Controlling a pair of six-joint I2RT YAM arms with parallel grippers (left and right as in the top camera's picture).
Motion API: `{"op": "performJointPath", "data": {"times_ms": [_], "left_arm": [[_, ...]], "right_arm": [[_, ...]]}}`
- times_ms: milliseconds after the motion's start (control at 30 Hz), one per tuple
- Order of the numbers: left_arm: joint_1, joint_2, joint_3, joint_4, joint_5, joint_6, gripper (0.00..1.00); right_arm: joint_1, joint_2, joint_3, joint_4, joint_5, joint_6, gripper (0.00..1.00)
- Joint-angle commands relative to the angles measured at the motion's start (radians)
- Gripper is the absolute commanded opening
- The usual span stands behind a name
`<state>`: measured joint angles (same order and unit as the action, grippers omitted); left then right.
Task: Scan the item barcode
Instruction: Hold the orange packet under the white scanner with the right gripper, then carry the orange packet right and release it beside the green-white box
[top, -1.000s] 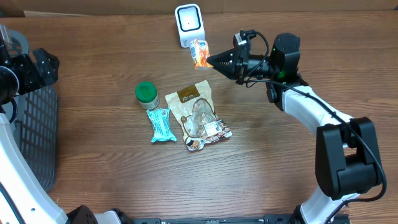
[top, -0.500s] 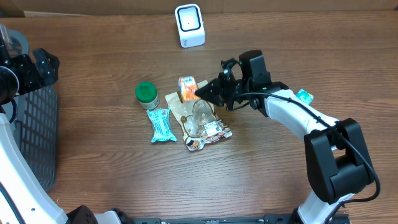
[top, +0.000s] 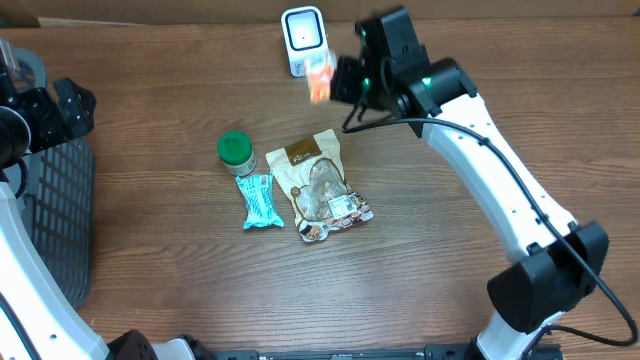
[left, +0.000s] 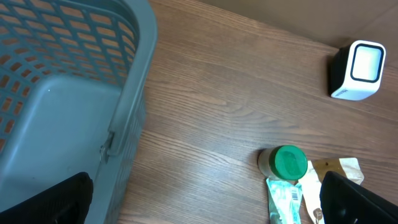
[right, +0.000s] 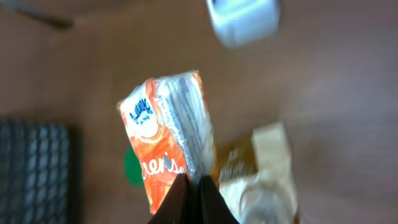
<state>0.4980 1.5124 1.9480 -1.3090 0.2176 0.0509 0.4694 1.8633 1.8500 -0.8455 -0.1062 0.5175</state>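
Observation:
An orange snack packet (top: 320, 80) hangs in the air just right of and below the white barcode scanner (top: 304, 40) at the table's back. My right gripper (top: 336, 84) is shut on the packet's edge. In the right wrist view the packet (right: 166, 146) stands up from the pinched fingertips (right: 196, 194), with the scanner (right: 242, 22) blurred above it; no barcode is readable. My left gripper (top: 72, 106) is at the far left by the basket, open and empty (left: 205, 208).
A grey mesh basket (top: 55, 220) stands at the left edge. Mid-table lie a green-lidded jar (top: 235, 150), a teal bar wrapper (top: 258, 200) and a tan pouch (top: 318, 185). The left wrist view shows the basket wall (left: 134, 93), jar (left: 287, 163) and scanner (left: 357, 70).
The right arm dipped down over the tan pouch with the orange packet, then swung back up to the scanner. The left arm has not moved.

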Motion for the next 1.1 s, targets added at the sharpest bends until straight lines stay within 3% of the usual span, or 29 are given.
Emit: {"op": "performJointPath", "data": {"times_ms": [0,100,300,533,633,900,1067], "left_arm": [[-0.001,0.004,0.003,0.004,0.015,-0.013,1.00],[-0.001,0.004,0.003,0.004,0.015,-0.013,1.00],[-0.001,0.004,0.003,0.004,0.015,-0.013,1.00],[-0.001,0.004,0.003,0.004,0.014,-0.013,1.00],[-0.001,0.004,0.003,0.004,0.014,-0.014,0.99],[-0.001,0.004,0.003,0.004,0.014,-0.014,1.00],[-0.001,0.004,0.003,0.004,0.014,-0.014,1.00]], "right_arm": [[0.045,-0.003,0.127,0.024,0.384,-0.128,0.04],[0.080,0.020,0.172,0.097,0.519,-0.243,0.04],[0.158,0.147,0.175,0.388,0.750,-0.608,0.04],[0.164,0.400,0.174,0.713,0.771,-1.051,0.04],[0.161,0.495,0.174,0.797,0.776,-1.176,0.04],[0.130,0.602,0.173,0.929,0.772,-1.226,0.04],[0.098,0.604,0.173,0.938,0.660,-1.225,0.04]]}}
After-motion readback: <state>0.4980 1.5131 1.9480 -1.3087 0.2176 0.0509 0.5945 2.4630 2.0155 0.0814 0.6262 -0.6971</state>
